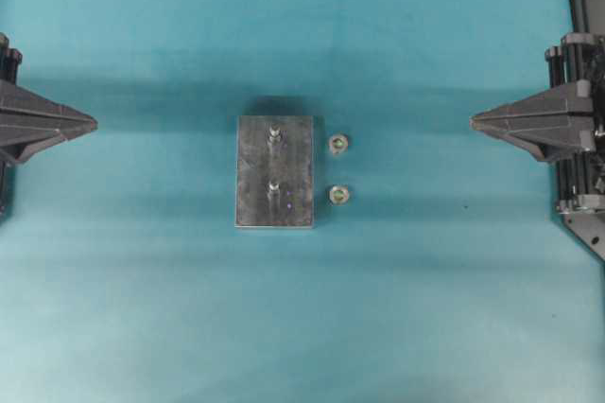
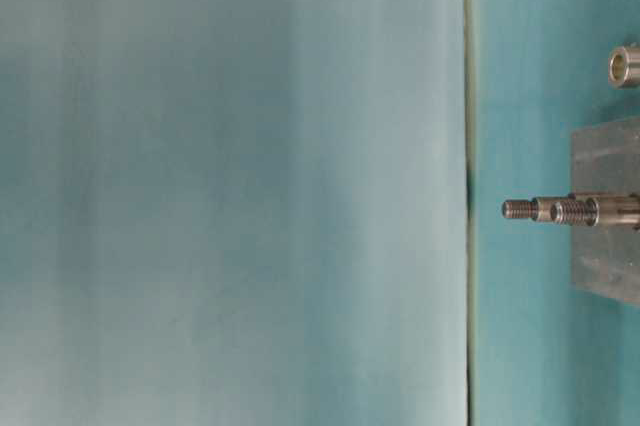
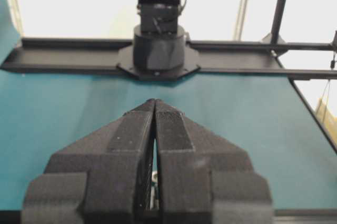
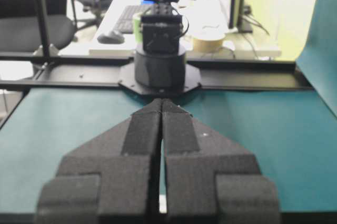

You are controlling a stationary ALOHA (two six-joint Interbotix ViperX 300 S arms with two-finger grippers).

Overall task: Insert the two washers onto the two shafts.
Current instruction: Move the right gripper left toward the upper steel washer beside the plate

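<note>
Covering the whole table is a teal cloth (image 1: 189, 308), matte and smooth. Grey metal block (image 1: 274, 172) sits at centre: rectangular, scuffed top. Two shafts (image 1: 273, 134) (image 1: 272, 187) stand upright from it, stepped with threaded tips, one toward 12 o'clock, one toward 6. Two washers (image 1: 339, 144) (image 1: 339, 195), small shiny rings, lie flat on the cloth at 3 o'clock of the block, just beside it, apart from each other. Left gripper (image 1: 93, 123) at 9 o'clock, right gripper (image 1: 475, 120) at 3 o'clock, both well clear of the block, black textured fingers pressed together, nothing pinched. Desk, keyboard and tape roll sit beyond the far rail.
</note>
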